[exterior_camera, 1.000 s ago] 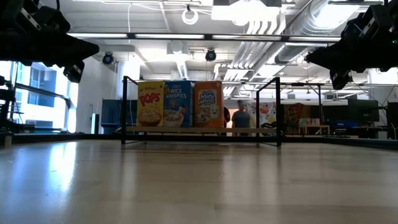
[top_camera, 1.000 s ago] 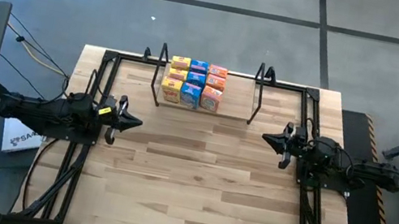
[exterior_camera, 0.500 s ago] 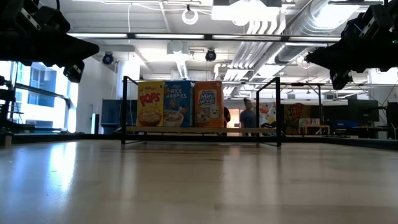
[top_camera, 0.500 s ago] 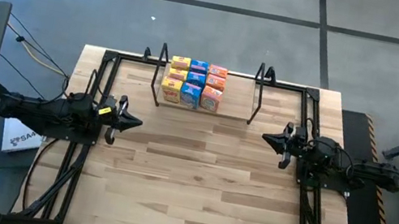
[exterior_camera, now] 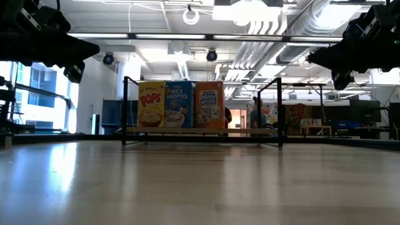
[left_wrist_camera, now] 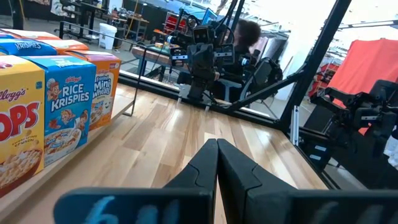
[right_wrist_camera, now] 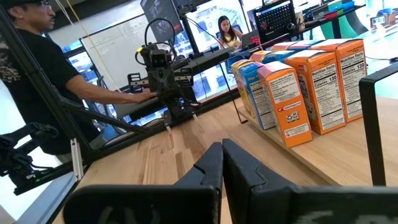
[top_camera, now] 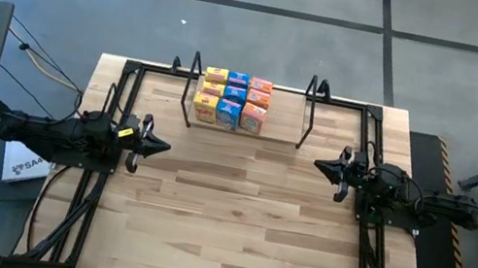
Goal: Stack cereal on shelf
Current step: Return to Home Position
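Nine cereal boxes stand in yellow, blue and orange rows on the shelf, toward its left-arm end. The left gripper and right gripper hang closed and empty over opposite tabletop sides, apparently parked because stacking looks finished. From table level, only the front three boxes show.

Bare worktop fills the frame's centre and bottom; only the shelf with cereal boxes blocks the upper middle.

The wooden table bears the shelf holding nine cereal boxes.
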